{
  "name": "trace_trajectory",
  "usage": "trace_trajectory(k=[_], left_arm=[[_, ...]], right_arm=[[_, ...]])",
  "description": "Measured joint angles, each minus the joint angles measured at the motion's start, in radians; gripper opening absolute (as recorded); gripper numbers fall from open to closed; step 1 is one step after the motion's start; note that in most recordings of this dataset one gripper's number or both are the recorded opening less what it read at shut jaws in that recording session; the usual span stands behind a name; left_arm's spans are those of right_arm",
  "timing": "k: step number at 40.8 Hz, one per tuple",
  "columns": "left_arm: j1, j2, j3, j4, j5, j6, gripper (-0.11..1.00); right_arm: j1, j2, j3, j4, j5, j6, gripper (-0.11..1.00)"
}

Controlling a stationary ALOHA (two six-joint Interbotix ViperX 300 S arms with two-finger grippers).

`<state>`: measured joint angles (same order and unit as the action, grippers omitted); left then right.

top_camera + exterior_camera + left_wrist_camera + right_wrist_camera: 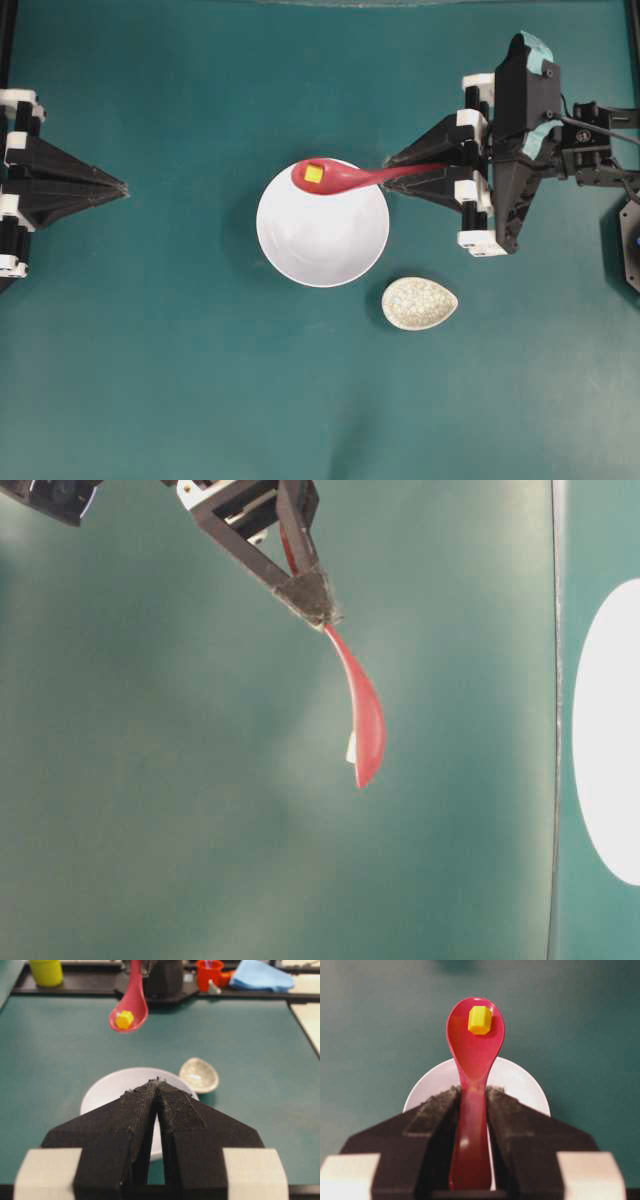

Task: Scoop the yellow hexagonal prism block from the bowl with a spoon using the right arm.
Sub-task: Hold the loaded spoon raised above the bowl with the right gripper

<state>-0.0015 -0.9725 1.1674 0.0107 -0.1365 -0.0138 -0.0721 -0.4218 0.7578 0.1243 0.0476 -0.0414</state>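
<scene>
Left wrist view. Left gripper [157, 1082] fills the lower frame, black pointed fingers [125, 1120] pressed together at the tips, white fittings at the bottom corners. Just beyond the tips: white bowl [107, 1090], partly hidden by the fingers, on the green table [260, 1060]. Small speckled oval dish [199, 1075] just right of the bowl, apart from it. Pink-red spoon [131, 1005] hangs in the air above the bowl's far side, scoop tilted toward the camera, yellow hexagonal block [124, 1019] lying in the scoop. Spoon handle runs up to a dark gripper at top, blurred. Far edge: yellow cup [46, 971], orange cup [209, 972], blue cloth [262, 976].
</scene>
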Motion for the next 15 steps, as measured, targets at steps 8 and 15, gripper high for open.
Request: trace_trajectory(k=[8, 15], left_arm=[[0.000, 0.000, 0.000, 0.000, 0.000, 0.000, 0.04], [0.000, 0.002, 0.000, 0.000, 0.000, 0.003, 0.04]], right_arm=[[0.002, 0.000, 0.000, 0.002, -0.002, 0.005, 0.24], [0.000, 0.000, 0.000, 0.002, -0.002, 0.009, 0.24]])
